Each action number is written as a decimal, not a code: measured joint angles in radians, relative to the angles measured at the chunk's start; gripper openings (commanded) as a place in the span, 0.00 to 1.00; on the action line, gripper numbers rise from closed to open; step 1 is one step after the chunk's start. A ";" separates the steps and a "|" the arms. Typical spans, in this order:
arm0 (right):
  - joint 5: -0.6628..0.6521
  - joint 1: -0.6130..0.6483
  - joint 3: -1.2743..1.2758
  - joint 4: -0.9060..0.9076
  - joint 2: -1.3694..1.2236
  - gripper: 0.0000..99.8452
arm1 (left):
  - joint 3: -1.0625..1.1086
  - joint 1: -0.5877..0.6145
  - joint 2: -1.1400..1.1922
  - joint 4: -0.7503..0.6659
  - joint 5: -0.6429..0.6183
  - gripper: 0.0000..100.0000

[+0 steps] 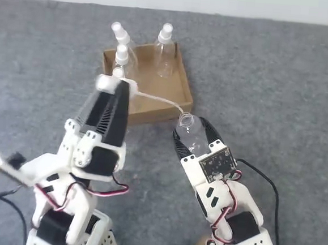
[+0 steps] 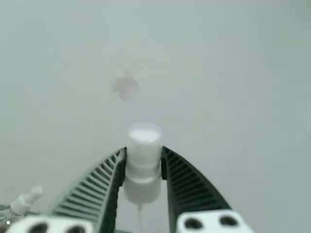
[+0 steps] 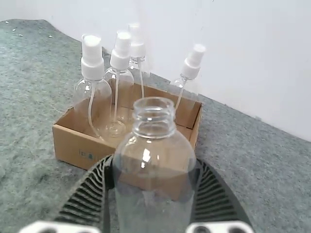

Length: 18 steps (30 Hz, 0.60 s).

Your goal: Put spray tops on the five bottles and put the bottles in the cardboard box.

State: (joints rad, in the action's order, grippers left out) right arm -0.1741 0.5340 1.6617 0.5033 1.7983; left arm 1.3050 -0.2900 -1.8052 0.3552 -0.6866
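Grey carpet (image 1: 281, 80), white wall (image 1: 219, 2); left gripper (image 2: 143, 156) clamps a spray top (image 2: 144, 145), right gripper (image 3: 154, 167) clamps an uncapped bottle (image 3: 154, 141)

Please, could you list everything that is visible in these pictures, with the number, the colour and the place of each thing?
cardboard box: one, brown, on the table cover, beyond the two arms.
capped bottles: four, clear with white spray tops, standing in the cardboard box.
open bottle: one, clear, without a top, held upright in front of the box.
spray top: one, white with a thin tube, held above the box's near edge; the tube end is at the open bottle's mouth.
table cover: one, grey, under everything.
wall: white, behind the table.
left arm: one, black and white; jaws shut on the spray top.
right arm: one, black and white; jaws shut on the open bottle.
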 measured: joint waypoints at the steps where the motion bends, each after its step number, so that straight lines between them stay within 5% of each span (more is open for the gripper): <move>1: 0.000 0.000 0.000 0.000 0.000 0.03 | 0.000 -0.020 0.000 0.018 0.000 0.01; 11: 0.000 0.000 0.000 -0.002 0.000 0.03 | 0.000 -0.051 0.000 0.097 0.000 0.01; 18: 0.000 0.000 0.000 -0.002 0.000 0.03 | 0.000 -0.005 0.000 -0.032 0.000 0.01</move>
State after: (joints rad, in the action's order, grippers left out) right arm -0.1741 0.5340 1.6617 0.5017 1.7983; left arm 1.3050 -0.2946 -1.8052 0.3230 -0.6866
